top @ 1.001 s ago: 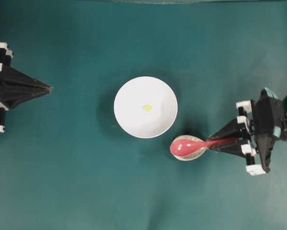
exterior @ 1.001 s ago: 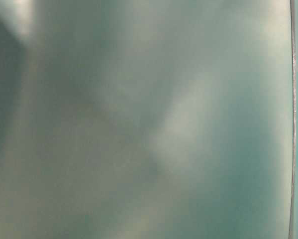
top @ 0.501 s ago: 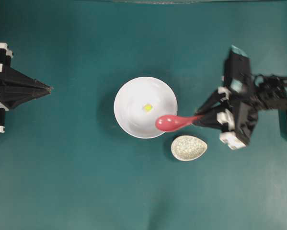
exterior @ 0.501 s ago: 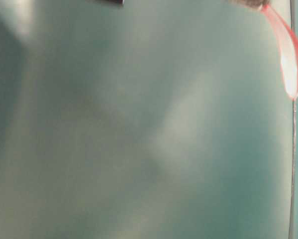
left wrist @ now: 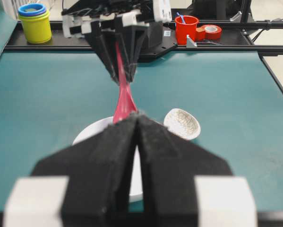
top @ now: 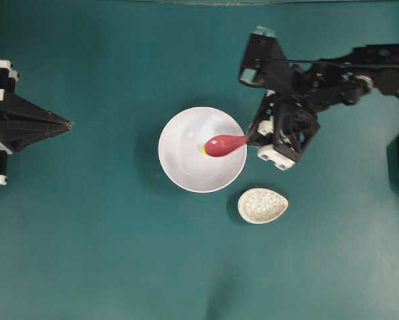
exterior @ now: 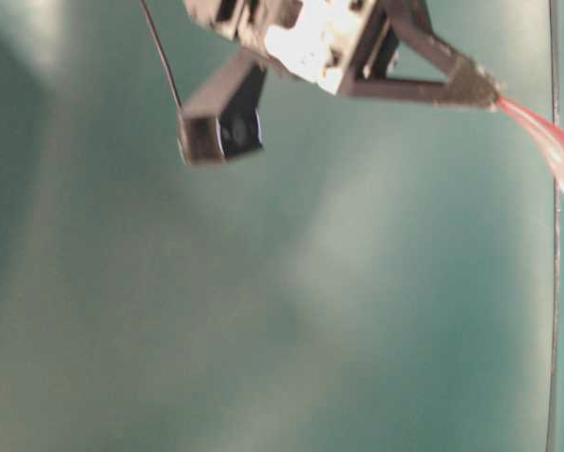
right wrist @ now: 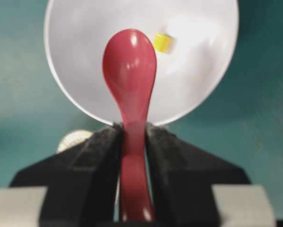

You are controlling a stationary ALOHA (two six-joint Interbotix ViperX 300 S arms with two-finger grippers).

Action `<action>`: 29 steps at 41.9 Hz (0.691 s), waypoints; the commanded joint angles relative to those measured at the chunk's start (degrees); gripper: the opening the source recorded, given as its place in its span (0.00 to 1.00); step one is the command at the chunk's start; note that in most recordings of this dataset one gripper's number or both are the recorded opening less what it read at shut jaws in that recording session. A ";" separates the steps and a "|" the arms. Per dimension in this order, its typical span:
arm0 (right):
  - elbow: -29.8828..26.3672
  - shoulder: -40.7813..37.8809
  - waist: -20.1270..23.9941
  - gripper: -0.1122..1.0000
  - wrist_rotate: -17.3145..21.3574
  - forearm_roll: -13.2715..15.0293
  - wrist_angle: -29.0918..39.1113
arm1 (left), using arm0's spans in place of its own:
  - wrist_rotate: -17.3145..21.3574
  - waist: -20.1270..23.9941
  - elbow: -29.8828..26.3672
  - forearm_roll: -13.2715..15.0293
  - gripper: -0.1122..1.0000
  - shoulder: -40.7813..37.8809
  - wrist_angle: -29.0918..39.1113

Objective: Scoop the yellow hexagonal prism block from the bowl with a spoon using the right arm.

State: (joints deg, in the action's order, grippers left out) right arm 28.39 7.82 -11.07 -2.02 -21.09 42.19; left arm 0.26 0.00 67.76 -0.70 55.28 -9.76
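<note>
Overhead: I see the right gripper (top: 252,139) clamped on the spoon (top: 223,144) handle, scoop over the bowl (top: 186,170), right of its centre. The block (top: 202,151) is in the bowl, peeking out at the scoop's left edge. The rest (top: 262,205) sits on the worktop (top: 86,233) just below-right of the bowl. Left gripper (top: 67,123) is well left of the bowl, fingers pressed together, holding nothing.

Table-level: blurry; right gripper (exterior: 484,92) near the top, spoon (exterior: 550,141) running off right.

Left wrist: left gripper (left wrist: 136,120) tips together; the spoon (left wrist: 124,101) hangs down over the bowl (left wrist: 91,132), rest (left wrist: 181,124) right of it.

Right wrist: fingers (right wrist: 101,156) grip the handle either side; block (right wrist: 162,42) on the bowl (right wrist: 198,75) floor, just right of the scoop, not in it.
</note>
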 commanded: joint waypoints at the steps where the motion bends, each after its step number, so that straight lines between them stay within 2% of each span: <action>1: -4.31 -1.23 -0.18 0.30 1.93 3.16 4.22 | 0.09 0.00 -0.88 -0.18 0.10 -0.26 -0.26; 5: -7.12 -3.43 -0.18 0.30 5.10 6.59 9.05 | 0.09 0.09 -0.88 -0.09 0.10 -0.35 -0.26; 10: -9.40 -5.10 0.00 0.30 7.29 9.32 12.48 | 0.09 0.00 -0.88 -0.09 0.10 -0.26 -0.26; 29: -10.46 -7.91 2.11 0.30 7.65 9.93 12.92 | 0.09 0.00 -0.88 -0.09 0.10 -0.26 -0.26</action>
State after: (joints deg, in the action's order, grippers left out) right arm 19.07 -0.53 -9.40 5.54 -11.25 55.11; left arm 0.18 0.00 67.76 -0.70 55.28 -9.76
